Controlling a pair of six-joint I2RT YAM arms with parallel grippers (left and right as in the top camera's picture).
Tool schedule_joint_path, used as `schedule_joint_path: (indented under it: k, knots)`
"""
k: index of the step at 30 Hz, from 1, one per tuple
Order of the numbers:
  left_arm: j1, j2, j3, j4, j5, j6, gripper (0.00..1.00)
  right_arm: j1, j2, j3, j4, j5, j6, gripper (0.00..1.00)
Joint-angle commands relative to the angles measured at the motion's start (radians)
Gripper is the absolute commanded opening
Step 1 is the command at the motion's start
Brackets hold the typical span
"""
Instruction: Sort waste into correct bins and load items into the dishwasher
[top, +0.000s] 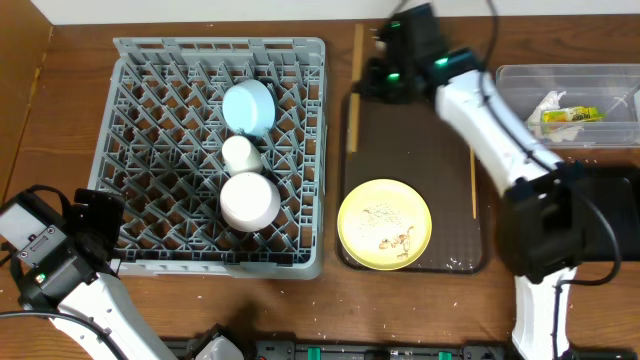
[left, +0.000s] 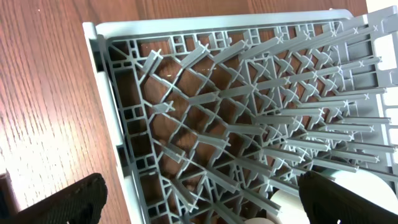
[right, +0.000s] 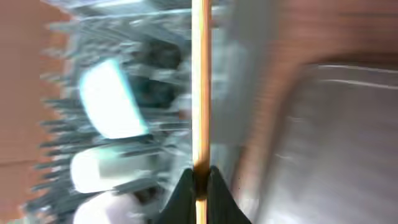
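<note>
The grey dish rack (top: 160, 120) holds a light-blue bowl (top: 248, 105), a small white cup (top: 240, 152) and a pale bowl (top: 249, 200). My right gripper (top: 368, 84) is shut on one orange-brown chopstick (top: 356, 60) between the rack and the tray; the blurred right wrist view shows the fingers (right: 200, 180) pinching the stick (right: 200, 87). A second chopstick (top: 473, 185) lies on the tray's right side. The yellow plate (top: 385, 223) with crumbs sits on the tray. My left gripper (top: 100, 215) is open over the rack's front-left corner (left: 124, 124), jaws (left: 211, 205) empty.
The dark-brown tray (top: 420, 140) lies right of the rack. The clear tub (top: 520, 80) at the far right holds a white napkin (top: 550, 102) and a yellow-green wrapper (top: 572, 116). The black tub (top: 615, 215) is partly hidden by my right arm.
</note>
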Motion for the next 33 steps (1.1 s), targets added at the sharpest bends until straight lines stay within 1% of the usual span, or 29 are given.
schedule_joint_path:
  k: [1, 6, 11, 12, 14, 15, 16, 17, 20, 23, 25, 29, 33]
  knots:
    - [0.006, -0.001, 0.023, -0.002, -0.003, -0.001, 1.00, 0.105, -0.002, 0.005, 0.060, -0.016, 0.145, 0.01]
    - [0.006, -0.001, 0.024, -0.002, -0.003, -0.001, 1.00, 0.177, -0.002, 0.005, 0.089, 0.085, 0.182, 0.01]
    - [0.006, -0.001, 0.024, -0.002, -0.003, -0.001, 1.00, 0.200, -0.001, 0.005, 0.073, 0.171, 0.181, 0.01]
    - [0.006, -0.001, 0.024, -0.002, -0.003, -0.001, 1.00, 0.200, -0.001, 0.005, 0.068, 0.185, 0.180, 0.04]
    - [0.006, -0.001, 0.023, -0.002, -0.003, -0.001, 1.00, 0.199, -0.001, 0.005, 0.059, 0.206, 0.159, 0.28]
    - [0.006, -0.001, 0.023, -0.002, -0.003, -0.001, 1.00, 0.199, -0.001, 0.005, 0.057, 0.211, 0.146, 0.37]
    - [0.006, -0.001, 0.023, -0.002, -0.003, -0.001, 1.00, 0.198, -0.001, 0.005, 0.056, 0.212, 0.129, 0.44]
    - [0.006, -0.001, 0.024, -0.002, -0.003, -0.001, 1.00, 0.197, -0.001, 0.005, 0.055, 0.211, 0.112, 0.47]
    - [0.006, -0.001, 0.024, -0.002, -0.003, -0.001, 0.99, 0.196, -0.002, 0.006, 0.040, 0.212, 0.064, 0.47]
    - [0.006, -0.001, 0.024, -0.002, -0.003, -0.001, 1.00, 0.188, -0.012, 0.025, 0.006, 0.216, -0.003, 0.50]
    - [0.006, -0.001, 0.024, -0.002, -0.003, -0.001, 1.00, 0.169, -0.027, 0.056, -0.063, 0.247, -0.032, 0.52]
    - [0.006, -0.001, 0.024, -0.002, -0.003, -0.001, 1.00, 0.103, -0.060, 0.148, -0.270, 0.351, -0.109, 0.56]
    - [0.006, -0.001, 0.023, -0.002, -0.003, -0.001, 1.00, 0.021, -0.068, 0.187, -0.464, 0.487, -0.149, 0.65]
